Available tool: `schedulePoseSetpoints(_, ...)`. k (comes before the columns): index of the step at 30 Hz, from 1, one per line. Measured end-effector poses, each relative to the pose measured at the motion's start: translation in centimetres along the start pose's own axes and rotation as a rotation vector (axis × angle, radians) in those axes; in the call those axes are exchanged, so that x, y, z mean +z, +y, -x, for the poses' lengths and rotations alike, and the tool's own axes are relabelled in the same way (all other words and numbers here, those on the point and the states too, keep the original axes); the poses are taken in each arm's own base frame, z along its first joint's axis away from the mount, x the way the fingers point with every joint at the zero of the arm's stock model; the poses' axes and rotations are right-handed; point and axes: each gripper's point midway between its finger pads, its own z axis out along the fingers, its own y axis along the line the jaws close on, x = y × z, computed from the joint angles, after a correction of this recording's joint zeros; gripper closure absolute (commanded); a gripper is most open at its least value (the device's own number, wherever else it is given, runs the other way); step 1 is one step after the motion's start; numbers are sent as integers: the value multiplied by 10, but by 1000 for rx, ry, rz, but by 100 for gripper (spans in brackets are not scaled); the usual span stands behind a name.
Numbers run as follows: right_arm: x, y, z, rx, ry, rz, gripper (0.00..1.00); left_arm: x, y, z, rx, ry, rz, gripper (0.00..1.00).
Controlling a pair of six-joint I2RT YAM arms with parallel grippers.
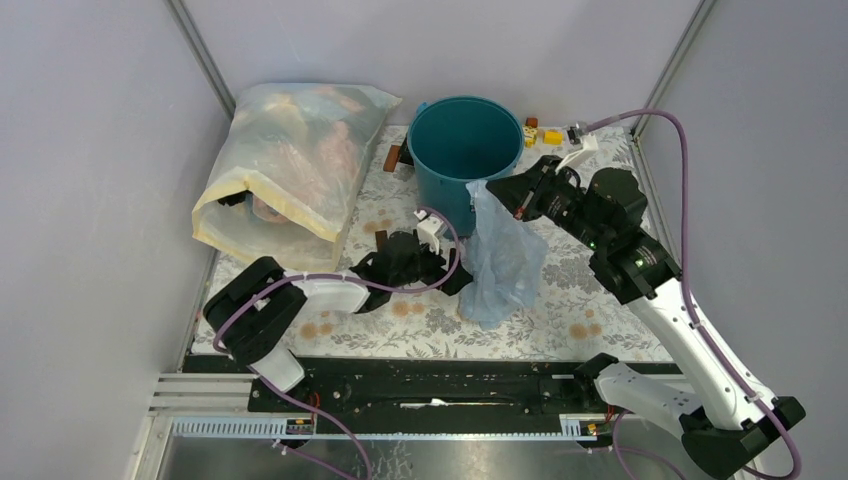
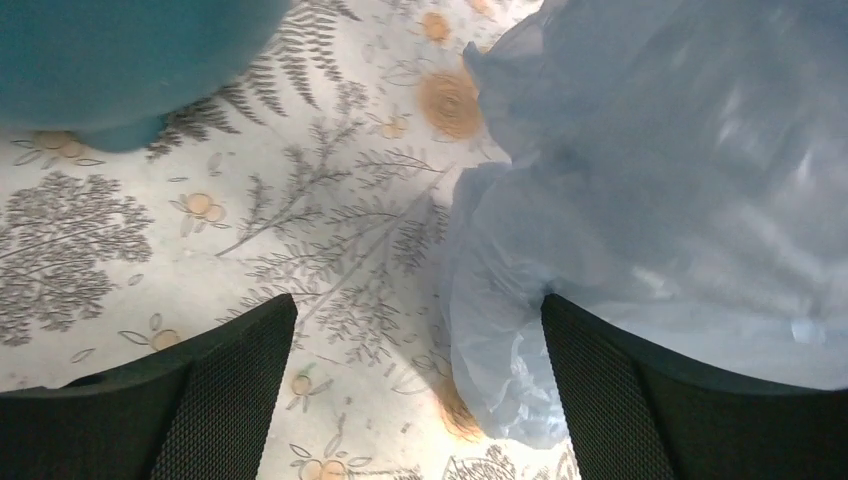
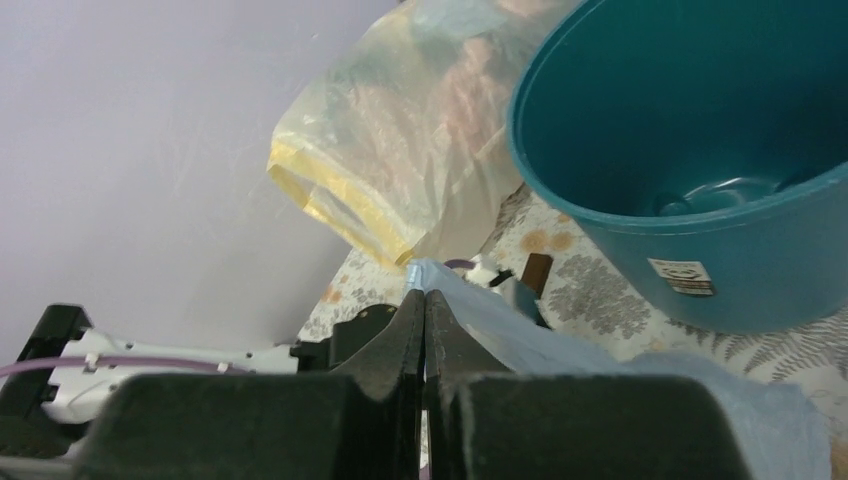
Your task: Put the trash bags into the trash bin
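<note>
The pale blue trash bag (image 1: 503,255) hangs in front of the teal trash bin (image 1: 465,150), its lower end resting on the patterned cloth. My right gripper (image 1: 497,190) is shut on the bag's top corner and holds it up; in the right wrist view the bag (image 3: 560,340) spreads from the closed fingertips of that gripper (image 3: 424,298), with the bin (image 3: 690,170) open just beyond. My left gripper (image 1: 455,272) is open at the bag's lower left. In the left wrist view this gripper (image 2: 420,330) has the bag's edge (image 2: 640,200) against its right finger, and the bin's base (image 2: 120,60) shows at upper left.
A large yellowish clear sack (image 1: 290,165) with colourful contents lies at the back left, close to the bin. Small brown and yellow blocks (image 1: 535,132) sit behind the bin at the right. Grey walls close in the table on the left, right and back.
</note>
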Motion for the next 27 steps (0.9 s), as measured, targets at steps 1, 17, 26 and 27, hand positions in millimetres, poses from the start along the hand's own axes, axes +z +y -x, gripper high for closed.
schedulePoseSetpoints(1,-2,-1,2,-2,-12,-10,100,-2,-4,0,0,-6,-25,4)
schedulePoseSetpoints(17,-18,-18,7,-13,-81,-103,100,-21,-60,11,22,-51,-329,79)
schedulePoseSetpoints(26,-38,-37,19,-23,-187,-208,100,-9,-18,9,-30,-33,-95,100)
schedulePoseSetpoints(27,-45,-43,23,-31,-221,-242,100,-11,-11,11,-36,-40,-62,100)
